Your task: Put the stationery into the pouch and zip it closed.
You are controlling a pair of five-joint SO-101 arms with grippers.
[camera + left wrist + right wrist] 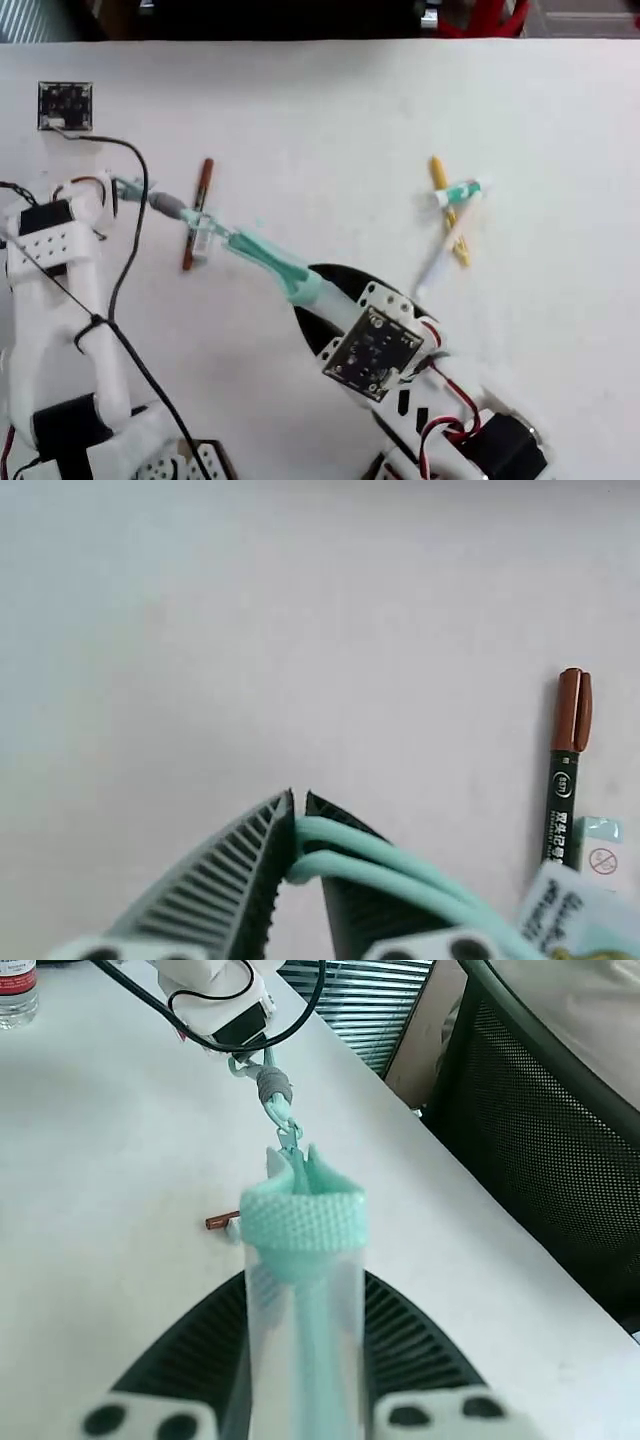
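Pouch of clear plastic with mint-green webbing trim (265, 258) is hanging stretched between the two arms, running diagonally over the middle of the white table (330, 110). The left gripper (128, 186) is sitting at the pouch's far end, and in the left wrist view its ribbed dark fingers (245, 880) are pressing together, almost fully closed, pinching the looped mint-green cord (400, 875) between them. That cord is passing through a small grey sleeve (168, 206) and on to the zip pull (285, 1140). The right gripper (312, 288) is clamping the opposite end: in the right wrist view its black fingers (415, 1330) are sitting on either side of the clear body, closed in against it, with the webbing band (302, 1222) standing just beyond them. Whether the zip itself is open or closed cannot be told.

A slim marker with a dark barrel and a reddish-brown cap (203, 185) is lying on the table below the stretched pouch, crossing under it near a white printed tag (203, 240); whether the two are touching cannot be told. Well apart, on the other side of the table, a yellow pen (440, 180) is lying with a white and mint-green piece (462, 192) crossing over it. Both are outside the pouch.

A small black square board (65, 105) with a black cable is mounted on the left arm as its wrist camera, held above the table.
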